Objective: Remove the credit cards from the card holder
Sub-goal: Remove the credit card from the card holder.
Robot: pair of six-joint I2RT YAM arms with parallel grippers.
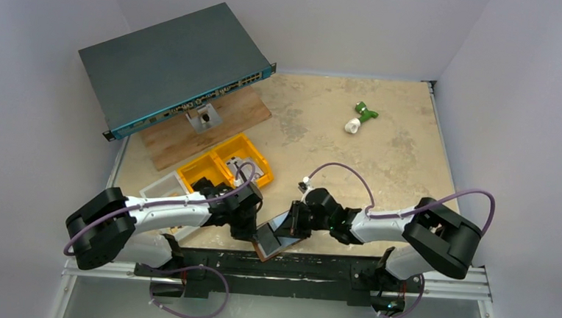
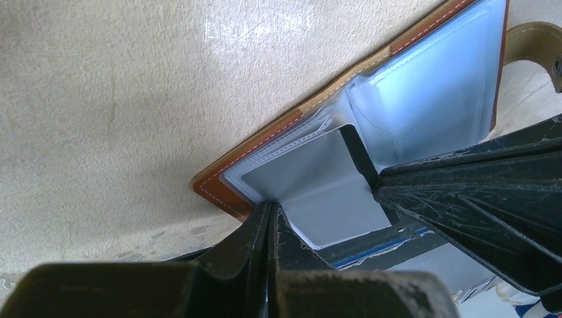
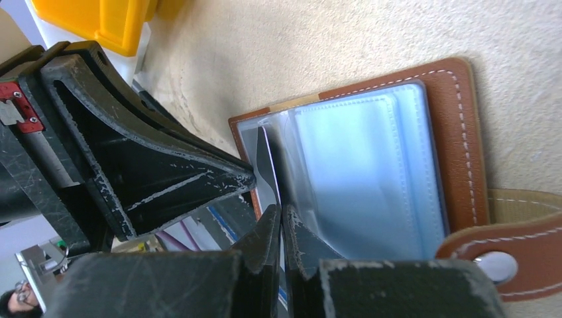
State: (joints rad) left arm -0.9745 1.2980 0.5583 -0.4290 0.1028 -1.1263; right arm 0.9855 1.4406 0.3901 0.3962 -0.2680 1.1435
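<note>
Card holder (image 1: 280, 239) lies open at the near edge of the table (image 1: 381, 158), clear sleeves up, snap tab (image 3: 504, 258) flat to one side. Both grippers meet over it. Left gripper (image 2: 270, 213): jaws closed at the holder's corner, beside a grey-blue credit card (image 2: 318, 192) partway out of its sleeve. Right gripper (image 3: 280, 217): jaws closed at the sleeves' edge. Whether either pinches a sleeve or card is unclear.

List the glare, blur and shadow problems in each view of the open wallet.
Top external: even, soft light and faint shadows, sharp overall, but the card holder is small and partly covered. Left wrist: the left gripper is blurred near the lens, and glare whitens the clear sleeves. Right wrist: the right gripper is soft close up, the sleeves look washed-out blue, and the stitching is crisp.
</note>
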